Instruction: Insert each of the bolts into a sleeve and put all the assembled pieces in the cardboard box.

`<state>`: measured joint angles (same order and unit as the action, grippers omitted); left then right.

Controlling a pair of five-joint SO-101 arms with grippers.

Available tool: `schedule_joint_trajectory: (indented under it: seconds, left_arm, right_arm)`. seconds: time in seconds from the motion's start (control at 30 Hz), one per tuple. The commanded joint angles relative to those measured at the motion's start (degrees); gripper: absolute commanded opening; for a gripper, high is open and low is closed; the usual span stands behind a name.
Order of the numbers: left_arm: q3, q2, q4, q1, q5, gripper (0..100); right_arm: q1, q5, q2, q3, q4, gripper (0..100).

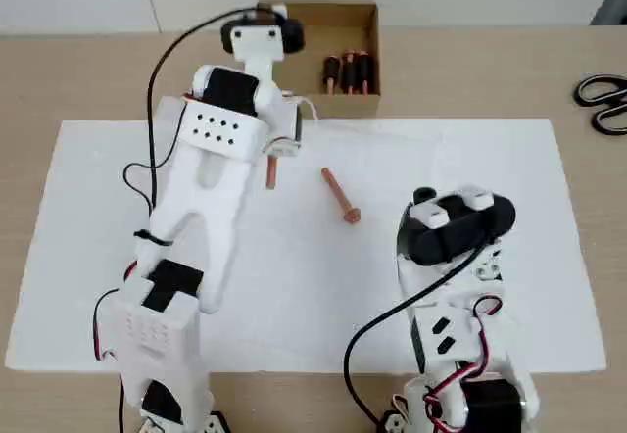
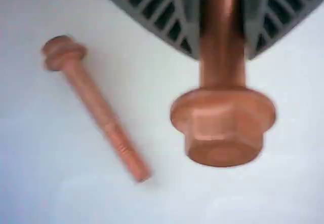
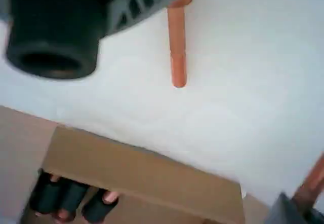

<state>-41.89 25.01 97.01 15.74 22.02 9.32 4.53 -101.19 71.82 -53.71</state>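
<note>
Left wrist view: left fingers [image 2: 152, 16] clamp a bolt [image 2: 223, 127] by its shank; right wrist view: right fingers [image 3: 142, 1] grip a sleeve [image 3: 50, 41], mouth exposed, presumably for insertion.

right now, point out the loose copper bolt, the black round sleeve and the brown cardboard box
loose copper bolt [image 1: 338, 194]: high view, mid-shank
black round sleeve [image 3: 50, 36]: right wrist view, outer wall
brown cardboard box [image 1: 343, 106]: high view, near wall

Loose copper bolt [image 1: 339, 196] lies flat; 3 sleeved bolts [image 1: 348, 71] rest in cardboard box [image 1: 375, 51].
</note>
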Motion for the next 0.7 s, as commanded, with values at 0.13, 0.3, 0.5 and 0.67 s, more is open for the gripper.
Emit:
schedule_joint_trajectory:
  seconds: [0.13,0.3,0.5,0.67]
  left_arm:
    - [-16.0,-4.1,-1.8,7.0,5.6,1]
    - [-27.2,-8.4,3.6,9.6,5.7,1]
    - [-13.1,-21.6,3.6,9.4,3.3,1]
    - [6.8,-34.7,1.8,8.9,3.3,1]
  right_arm:
    - [0.2,-9.8,-1.4,2.7,4.1,0.4]
    - [0.2,-10.4,-2.1,6.1,6.2,0.4]
    - [0.3,-10.4,-2.9,8.6,7.4,0.4]
    - [0.3,-10.4,-2.9,9.0,8.7,0.4]
